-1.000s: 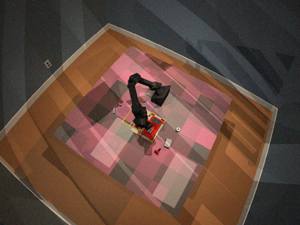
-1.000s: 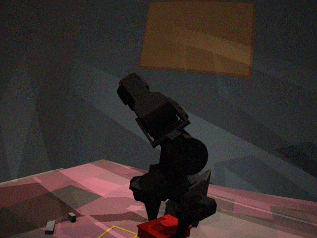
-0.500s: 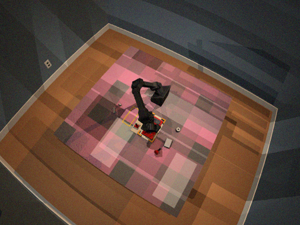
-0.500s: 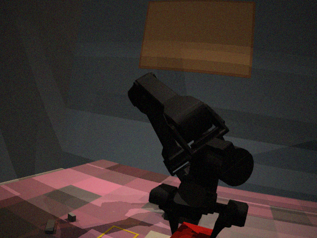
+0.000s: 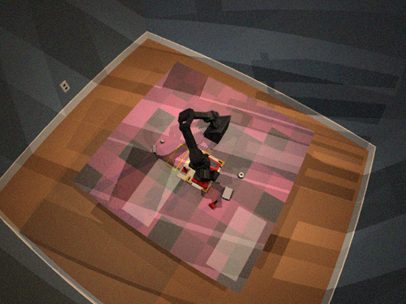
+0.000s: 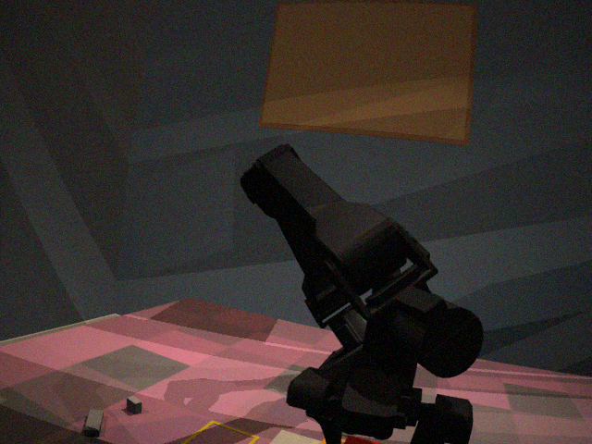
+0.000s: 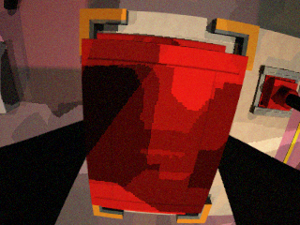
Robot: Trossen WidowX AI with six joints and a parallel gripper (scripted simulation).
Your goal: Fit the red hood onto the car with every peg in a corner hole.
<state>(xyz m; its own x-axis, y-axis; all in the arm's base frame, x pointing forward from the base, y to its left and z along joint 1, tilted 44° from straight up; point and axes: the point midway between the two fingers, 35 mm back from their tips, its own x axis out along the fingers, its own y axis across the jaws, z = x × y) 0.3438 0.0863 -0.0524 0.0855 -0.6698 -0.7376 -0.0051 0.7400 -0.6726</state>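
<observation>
The red hood [image 7: 187,122] is between the fingers of my gripper [image 7: 155,133] [image 5: 207,175], which is shut on it by two opposite sides. It hides its corner holes, the engine and the pegs in the wrist view. Its long sides run nearly in line with the jig. The red chassis [image 7: 159,38] [image 5: 215,167] sits in the cream jig [image 7: 173,24] [image 5: 184,175] [image 6: 289,437] with orange corner brackets; a strip of it shows past the hood's far edge. The hood is over the chassis; the gap between them cannot be told. In the exterior view the fingertips are cut off.
A grey-rimmed red socket piece with a black stick [image 7: 277,91] [image 5: 185,170] is beside the chassis. A yellow outline [image 5: 173,155] [image 6: 235,428] and two grey blocks [image 5: 154,149] [image 6: 93,422] lie beyond the jig. A white ring [image 5: 240,174], pale block [image 5: 227,193] and red-black piece [image 5: 212,205] lie opposite.
</observation>
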